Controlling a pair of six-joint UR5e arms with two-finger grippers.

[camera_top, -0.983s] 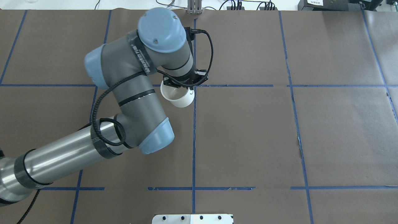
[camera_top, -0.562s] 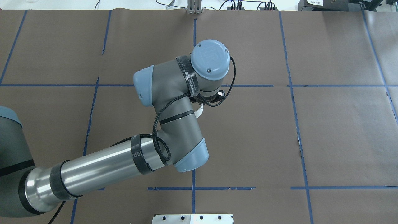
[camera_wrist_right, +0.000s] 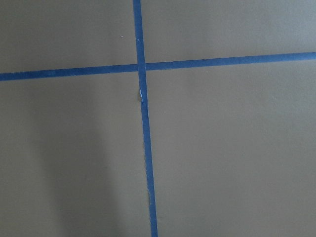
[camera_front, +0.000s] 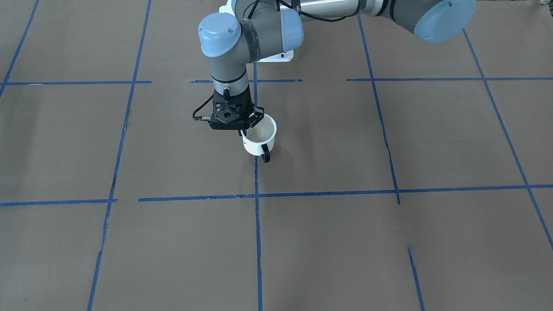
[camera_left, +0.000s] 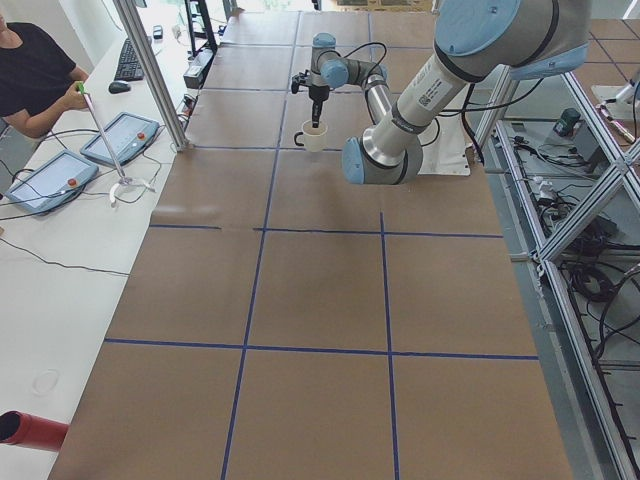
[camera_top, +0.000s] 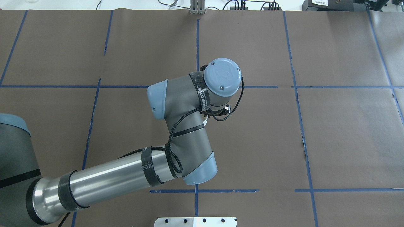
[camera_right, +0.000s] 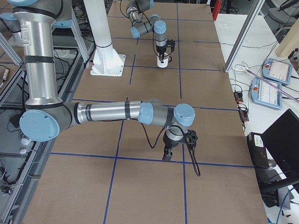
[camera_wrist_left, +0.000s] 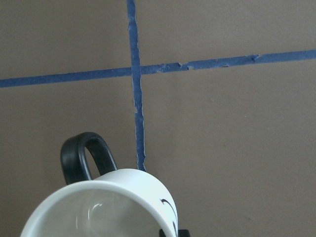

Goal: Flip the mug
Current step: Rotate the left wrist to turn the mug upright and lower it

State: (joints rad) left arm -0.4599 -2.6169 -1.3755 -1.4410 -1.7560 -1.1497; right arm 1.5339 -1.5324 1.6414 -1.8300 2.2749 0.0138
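Observation:
The white mug [camera_front: 253, 147] is upright, mouth up, near the table's middle, with its black handle [camera_front: 265, 153] pointing away from the robot. My left gripper [camera_front: 244, 131] points straight down and is shut on the mug's rim. I cannot tell whether the mug's base touches the table. The left wrist view shows the mug [camera_wrist_left: 98, 207] from above, with part of the black face on its side. In the overhead view only a white sliver of the mug [camera_top: 205, 119] shows under my wrist. My right gripper [camera_right: 167, 157] hangs over a tape cross far to the right; I cannot tell if it is open.
Brown paper with blue tape grid lines [camera_front: 255, 196] covers the table. A white base plate [camera_top: 195, 221] sits at the near edge. An operator [camera_left: 35, 75] and tablets [camera_left: 120, 138] are at a side table beyond the far edge.
My left arm has swung right and toward the robot. The mug, first tilted with its mouth showing, has turned upright and now lies hidden under my wrist in the overhead view.

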